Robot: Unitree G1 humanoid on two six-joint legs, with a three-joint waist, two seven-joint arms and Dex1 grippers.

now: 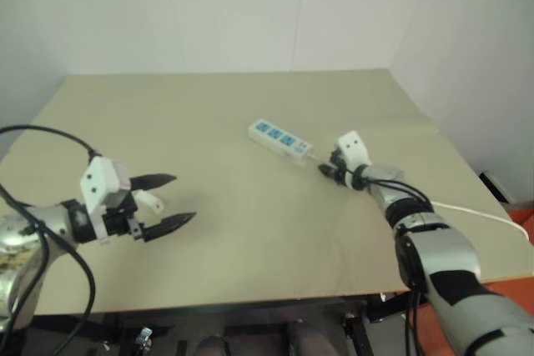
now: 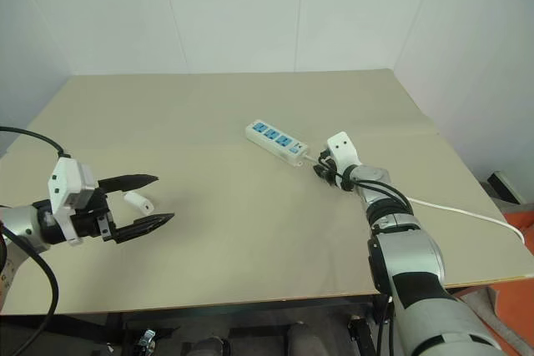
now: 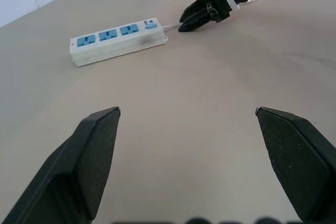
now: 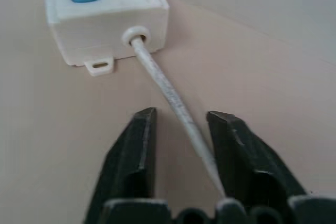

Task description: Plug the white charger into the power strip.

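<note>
The white charger [image 1: 150,201] seems to be the tiny white bit on the desk [image 1: 209,106], right by the left gripper [image 1: 183,198]

The left gripper has its two black fingers wide apart and holds nothing; I cannot tell if it touches the charger. The power strip [image 1: 279,139] lies far off to the right of the charger, near the middle of the desk. Its long side slants, with the switch end and the thin cord [image 4: 173,103] toward the right gripper [image 4: 181,114]. That gripper sits just to the right of the strip with its fingers a little apart and the cord running between them. So the left arm is nearer the charger and the right arm is nearer the strip. The desk is flat, plain and tan, and white walls [image 1: 250,6] stand behind it
</note>
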